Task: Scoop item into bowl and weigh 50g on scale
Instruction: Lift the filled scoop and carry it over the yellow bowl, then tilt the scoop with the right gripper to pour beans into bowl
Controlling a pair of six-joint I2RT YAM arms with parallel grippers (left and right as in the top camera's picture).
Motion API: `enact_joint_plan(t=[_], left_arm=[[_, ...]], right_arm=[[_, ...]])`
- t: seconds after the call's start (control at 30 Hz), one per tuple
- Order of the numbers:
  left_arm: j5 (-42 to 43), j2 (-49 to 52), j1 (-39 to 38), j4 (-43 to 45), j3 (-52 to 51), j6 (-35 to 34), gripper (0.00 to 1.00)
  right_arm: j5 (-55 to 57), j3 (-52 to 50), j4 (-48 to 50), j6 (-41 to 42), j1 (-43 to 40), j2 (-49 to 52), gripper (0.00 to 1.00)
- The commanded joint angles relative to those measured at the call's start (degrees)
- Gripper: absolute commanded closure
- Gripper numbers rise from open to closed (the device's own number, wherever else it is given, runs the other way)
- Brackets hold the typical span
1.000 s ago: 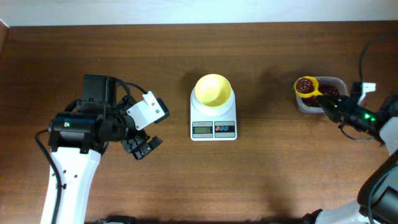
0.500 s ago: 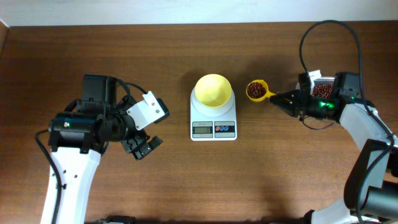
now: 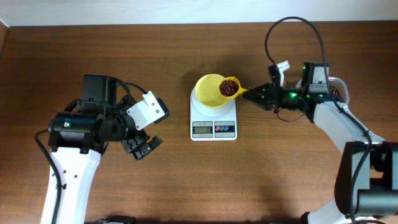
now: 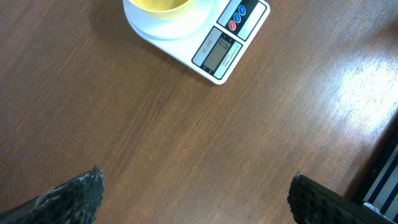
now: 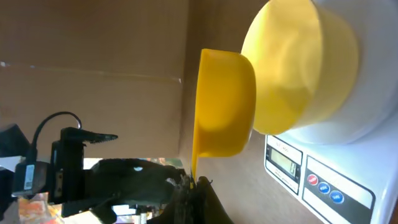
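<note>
We see the white scale [image 3: 213, 124] near the middle of the wooden table [image 3: 286, 180], with the pale yellow bowl [image 3: 209, 93] standing on the far part of its platform. Just right of the scale, our right gripper [image 3: 254, 94] is clamped on the handle of a small yellow scoop [image 3: 229, 88]. The scoop's cup sits at the bowl's right rim, above the scale, and we cannot tell whether cup and rim touch. A heap of dark red-brown beans [image 3: 228, 90] fills the scoop. More beans show in a clear container [image 3: 339, 92] well to the right of the scale, mostly hidden behind the right gripper's arm. Well to the left of the scale, our left gripper [image 3: 142, 147] hangs over bare wood with its fingers spread wide and nothing between them.
</note>
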Motion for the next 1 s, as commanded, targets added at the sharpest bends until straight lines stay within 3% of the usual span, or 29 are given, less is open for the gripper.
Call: enact_joint_plan(t=[0.0,0.23,0.6,0.97], left_arm=[[0.04,0.24,0.26,-0.07,-0.5,1.09,0.01],[0.04,0.24,0.26,-0.07,-0.48,1.09,0.01],[0.02,0.24,0.26,-0.07,-0.5,1.09,0.01],[0.04,0.24,0.26,-0.07,-0.48,1.09,0.01]], right_arm=[[2.47,0.22,0.81,0.33,1.22,-1.49,0.96],[11.76,0.22,8.41,-0.37,5.18,-1.46,0.96],[14.6,0.22,8.57,-29.0,8.02,-1.2,0.96],[21.49,-0.07,7.48,-35.12,8.02,-1.14,0.96]])
